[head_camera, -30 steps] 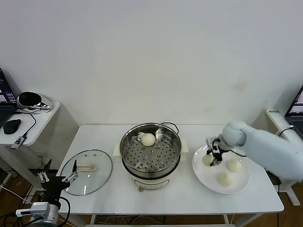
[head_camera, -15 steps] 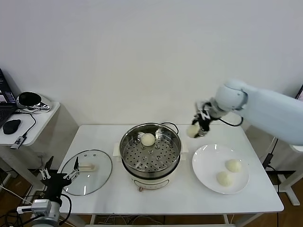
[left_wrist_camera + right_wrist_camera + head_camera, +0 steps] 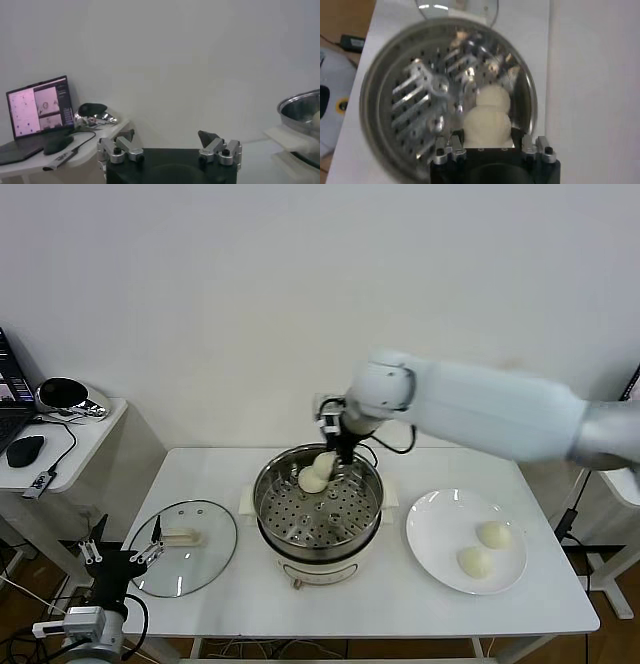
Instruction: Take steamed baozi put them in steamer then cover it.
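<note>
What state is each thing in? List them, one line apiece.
steamer: uncovered, one bun resting on its tray.
cover: lying flat on the table, left of the steamer.
right gripper: shut on a baozi, over the steamer's back.
left gripper: open, parked low beside the cover.
plate: holds two buns.

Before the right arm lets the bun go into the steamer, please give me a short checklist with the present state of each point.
1. Right gripper holds a baozi: ok, its fingers grip the bun.
2. Held bun is over the steamer: ok, above the far part of the perforated tray.
3. Free spot for release: not ok, another bun lies on the tray right next to the held one; whether they touch, cannot tell.
4. Cover off the pot: ok, it lies on the table to the robot's left of the pot.
5. Left gripper out of the way: ok, open, parked low near the cover.
6. Plate: two buns remain.
</note>
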{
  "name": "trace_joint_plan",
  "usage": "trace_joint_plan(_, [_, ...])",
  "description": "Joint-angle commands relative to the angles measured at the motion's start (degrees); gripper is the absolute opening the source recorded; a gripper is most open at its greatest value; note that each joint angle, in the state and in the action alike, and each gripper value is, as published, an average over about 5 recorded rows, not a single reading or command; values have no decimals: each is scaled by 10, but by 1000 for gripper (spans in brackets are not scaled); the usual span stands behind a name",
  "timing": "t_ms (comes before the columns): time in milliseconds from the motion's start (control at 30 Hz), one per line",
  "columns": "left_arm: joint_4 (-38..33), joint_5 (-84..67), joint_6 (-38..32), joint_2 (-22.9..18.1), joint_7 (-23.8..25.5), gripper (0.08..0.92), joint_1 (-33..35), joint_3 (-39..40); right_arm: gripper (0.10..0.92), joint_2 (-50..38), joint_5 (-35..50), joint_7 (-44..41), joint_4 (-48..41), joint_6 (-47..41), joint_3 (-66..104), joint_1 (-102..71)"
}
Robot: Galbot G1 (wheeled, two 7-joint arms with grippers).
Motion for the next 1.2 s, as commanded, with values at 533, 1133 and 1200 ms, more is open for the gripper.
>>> trace_joint_plan(533, [0, 3, -4, -4, 0, 823, 1, 3, 593, 144, 16, 46, -109, -28, -13, -83])
trace_joint_plan(1133, [-6, 1, -2, -3, 0, 823, -1, 2, 822, -35, -36, -107, 31, -2, -17, 64])
trace_joint_plan(1200, [-8, 1, -1, -3, 0, 823, -1, 2, 823, -92, -66, -135, 62, 17, -23, 85])
